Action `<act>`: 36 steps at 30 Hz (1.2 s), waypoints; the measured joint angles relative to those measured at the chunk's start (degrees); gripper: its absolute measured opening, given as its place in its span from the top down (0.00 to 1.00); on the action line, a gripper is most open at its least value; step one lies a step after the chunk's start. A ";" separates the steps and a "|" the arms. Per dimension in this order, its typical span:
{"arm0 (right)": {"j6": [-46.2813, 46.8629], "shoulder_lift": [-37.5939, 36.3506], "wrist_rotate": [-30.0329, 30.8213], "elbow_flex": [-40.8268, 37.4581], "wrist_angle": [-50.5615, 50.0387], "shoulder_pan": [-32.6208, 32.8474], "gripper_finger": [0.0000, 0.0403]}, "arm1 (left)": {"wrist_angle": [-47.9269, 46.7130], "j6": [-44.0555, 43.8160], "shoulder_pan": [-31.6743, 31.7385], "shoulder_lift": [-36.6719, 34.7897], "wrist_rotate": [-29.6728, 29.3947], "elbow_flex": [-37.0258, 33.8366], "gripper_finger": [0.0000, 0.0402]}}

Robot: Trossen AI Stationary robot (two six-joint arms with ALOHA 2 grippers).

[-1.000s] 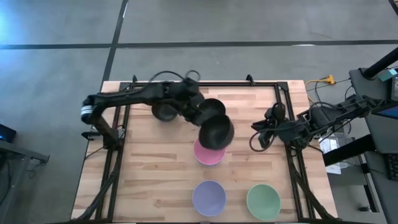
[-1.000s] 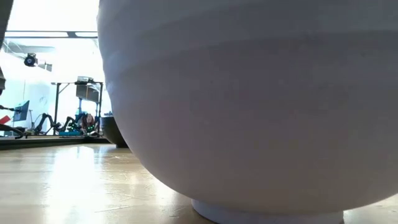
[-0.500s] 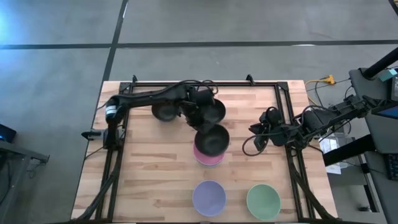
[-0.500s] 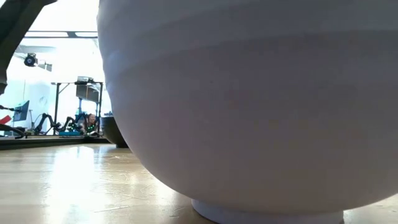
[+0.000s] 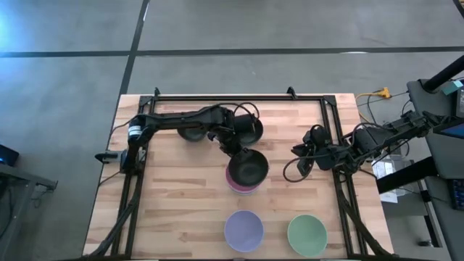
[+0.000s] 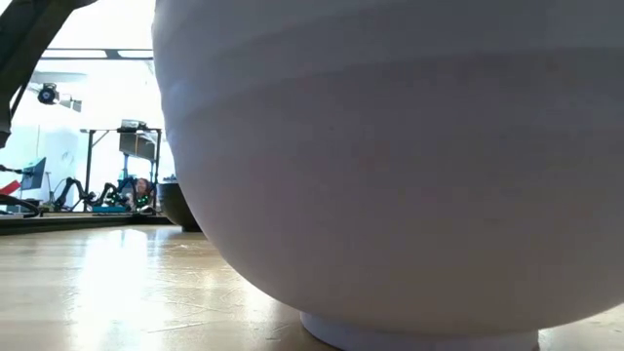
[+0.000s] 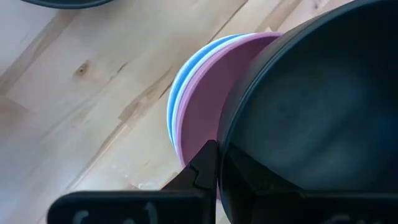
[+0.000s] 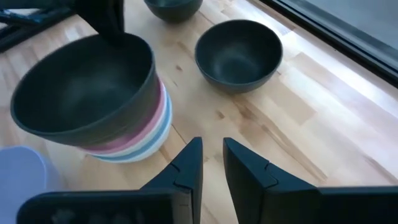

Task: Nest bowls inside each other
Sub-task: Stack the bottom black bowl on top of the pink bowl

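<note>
At centre frame in the high view, the left gripper (image 5: pixel 233 150) has its jaws clamped on the rim of a black bowl (image 5: pixel 248 166), held tilted in the pink bowl (image 7: pixel 202 115) atop a stack. Two more black bowls (image 8: pixel 238 53) sit on the tabletop (image 5: pixel 174 203) above it. The right gripper (image 5: pixel 299 164) waits at right, jaws slightly apart. The lavender bowl (image 5: pixel 243 230) and green bowl (image 5: pixel 307 234) stand at the bottom.
</note>
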 joint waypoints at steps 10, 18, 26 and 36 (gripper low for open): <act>-0.17 -0.19 -0.01 0.00 -3.18 0.00 0.85 | -1.68 -2.55 -1.28 0.15 -1.70 -0.13 1.00; -1.25 -0.91 0.00 0.00 -4.07 0.00 0.85 | -1.51 -3.47 -1.53 0.15 -3.72 -0.13 1.00; -1.83 -1.94 0.00 0.00 -4.25 0.00 0.85 | -1.51 -4.87 -1.64 0.15 -4.62 -0.75 1.00; -4.54 -2.92 0.00 0.00 -4.52 0.02 0.85 | -0.80 -6.21 -2.50 0.22 -4.62 -5.20 1.00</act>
